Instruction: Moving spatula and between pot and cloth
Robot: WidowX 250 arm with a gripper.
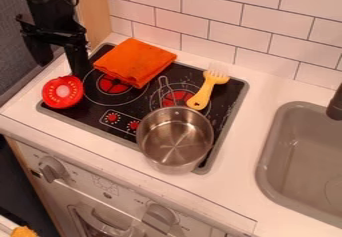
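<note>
Gripper (62, 69) is hanging over the ten o'clock corner of my stove (90, 115), pointing down toward roughly six, with the arm (48, 1) dropping in from the eleven o'clock side of the camera view. From my end the two fingers look well apart, with nothing between them.

Stuff around it: toy tomato slice (63, 92) just below at six o'clock from the gripper, can't tell if the nearer finger touches it. Folded orange cloth (135, 61) is near, at three, so that's the lump in my way on a straight run to the spatula (210, 83). Steel pot (175, 138) sits upright and open at five o'clock on the stove, and its thin loop handle (165, 84) sticks out just shy of twelve, into the space between pot and cloth. Sink (268, 153) is way over at four.

Spatula's the yellow one at two o'clock on the stove, out beyond the cloth on its three o'clock side. Long axis runs about one to seven: slotted head up at one, crossing the stove's back edge, handle end down at seven, right by the pot rim.
</note>
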